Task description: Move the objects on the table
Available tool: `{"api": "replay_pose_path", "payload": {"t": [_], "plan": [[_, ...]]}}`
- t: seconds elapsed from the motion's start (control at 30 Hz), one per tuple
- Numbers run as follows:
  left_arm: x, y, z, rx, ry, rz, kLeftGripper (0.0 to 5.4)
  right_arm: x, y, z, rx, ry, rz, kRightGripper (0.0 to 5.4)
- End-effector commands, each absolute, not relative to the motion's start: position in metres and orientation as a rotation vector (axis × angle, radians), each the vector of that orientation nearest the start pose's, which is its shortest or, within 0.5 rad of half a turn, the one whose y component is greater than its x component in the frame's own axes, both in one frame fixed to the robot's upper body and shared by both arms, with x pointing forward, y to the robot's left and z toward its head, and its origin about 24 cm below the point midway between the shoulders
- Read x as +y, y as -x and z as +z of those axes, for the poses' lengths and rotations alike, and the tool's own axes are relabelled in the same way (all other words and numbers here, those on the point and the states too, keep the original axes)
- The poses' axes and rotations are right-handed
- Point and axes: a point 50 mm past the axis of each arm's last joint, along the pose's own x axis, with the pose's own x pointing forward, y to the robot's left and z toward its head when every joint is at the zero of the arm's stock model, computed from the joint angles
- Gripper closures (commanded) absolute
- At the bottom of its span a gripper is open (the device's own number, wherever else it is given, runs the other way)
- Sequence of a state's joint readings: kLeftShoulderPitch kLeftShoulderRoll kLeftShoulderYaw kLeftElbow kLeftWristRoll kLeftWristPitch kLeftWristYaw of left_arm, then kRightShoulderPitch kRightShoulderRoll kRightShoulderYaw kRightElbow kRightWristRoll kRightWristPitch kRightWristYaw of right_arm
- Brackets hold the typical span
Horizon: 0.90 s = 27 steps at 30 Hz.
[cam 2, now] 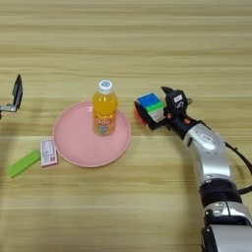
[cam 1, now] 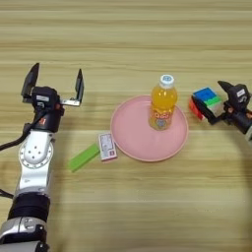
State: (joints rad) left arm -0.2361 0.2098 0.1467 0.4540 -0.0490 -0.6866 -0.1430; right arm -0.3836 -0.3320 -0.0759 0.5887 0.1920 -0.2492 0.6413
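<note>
The right tool (cam 2: 158, 114) reaches in from the right side of the bench and holds its two black fingers open about the small multicoloured puzzle cube (cam 2: 150, 108), one finger at the far right corner of the cube and the other low at its near edge. The cube sits tilted, just right of the large round pink plate (cam 2: 78, 142) and apart from its rim; whether it rests on the wood or is lifted clear cannot be told.

The left tool (cam 1: 55, 83) hovers over the far left of the bench with its fingers spread wide and nothing between them, well apart from every object.

The small orange-juice bottle with white cap (cam 1: 163, 102) stands upright on the plate, just right of its middle, so that one placement appears done. The cube is not yet gripped or on the plate, and its move appears to be the step in hand.

Left of the plate lie a small pink-and-white card packet (cam 1: 107, 146), touching or nearly touching the rim, and a flat green rectangular block (cam 1: 84, 157) just beside it. Both rest on the light-brown wooden bench (cam 1: 128, 39), untouched.
</note>
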Motion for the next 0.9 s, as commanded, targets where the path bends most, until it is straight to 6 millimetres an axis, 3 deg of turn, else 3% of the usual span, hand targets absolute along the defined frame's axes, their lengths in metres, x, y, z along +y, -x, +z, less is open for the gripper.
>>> {"api": "replay_pose_path", "payload": {"t": [0.03, 0.47, 0.9], "plan": [[0.208, -0.282, 0.076, -0.476, -0.193, -0.047, 0.00, -0.205, -0.313, 0.048, 0.002, 0.166, 0.524, 0.02], [0.208, -0.283, 0.077, -0.480, -0.195, -0.046, 0.00, -0.206, -0.312, 0.036, 0.060, 0.187, 0.510, 0.02], [0.208, -0.282, 0.078, -0.483, -0.196, -0.045, 0.00, -0.207, -0.313, 0.032, 0.073, 0.154, 0.491, 1.47]]}}
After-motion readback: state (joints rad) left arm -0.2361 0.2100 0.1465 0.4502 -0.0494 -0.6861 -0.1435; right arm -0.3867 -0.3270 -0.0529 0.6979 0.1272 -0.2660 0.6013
